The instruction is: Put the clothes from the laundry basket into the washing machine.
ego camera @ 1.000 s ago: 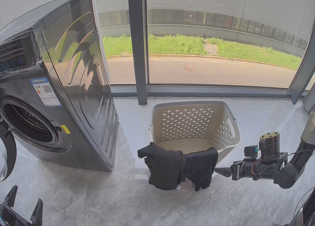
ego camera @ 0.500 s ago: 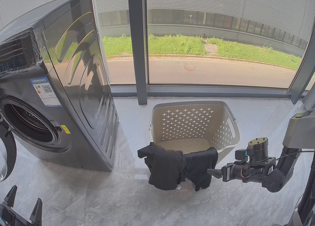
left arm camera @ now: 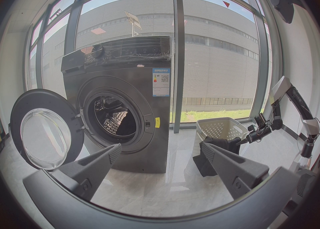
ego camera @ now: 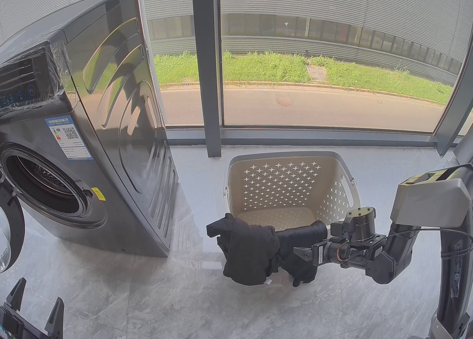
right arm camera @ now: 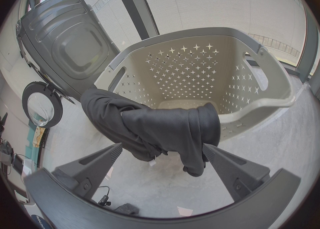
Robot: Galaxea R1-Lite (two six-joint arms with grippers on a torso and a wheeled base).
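Note:
A black garment [ego camera: 261,251] hangs draped over the front rim of the beige laundry basket [ego camera: 290,177] on the floor. My right gripper [ego camera: 298,252] is open and level with the cloth's right-hand fold, its tips at the fabric. In the right wrist view the garment [right arm camera: 156,129] lies just ahead of the spread fingers [right arm camera: 100,163]. The grey washing machine [ego camera: 98,123] stands at the left with its drum [ego camera: 44,185] exposed and its door [left arm camera: 43,129] swung open. My left gripper [ego camera: 35,300] is open, low at the near left and facing the machine [left arm camera: 126,106].
A window wall with a dark pillar [ego camera: 207,59] rises behind the basket and machine. Marble floor [ego camera: 162,295] spreads between the machine, the basket and me. The basket's inside [right arm camera: 200,73] holds no other clothes that I can see.
My right arm has swung left and slightly down, bringing its open gripper from beside the basket up to the hanging garment. The garment, basket and left gripper have stayed put.

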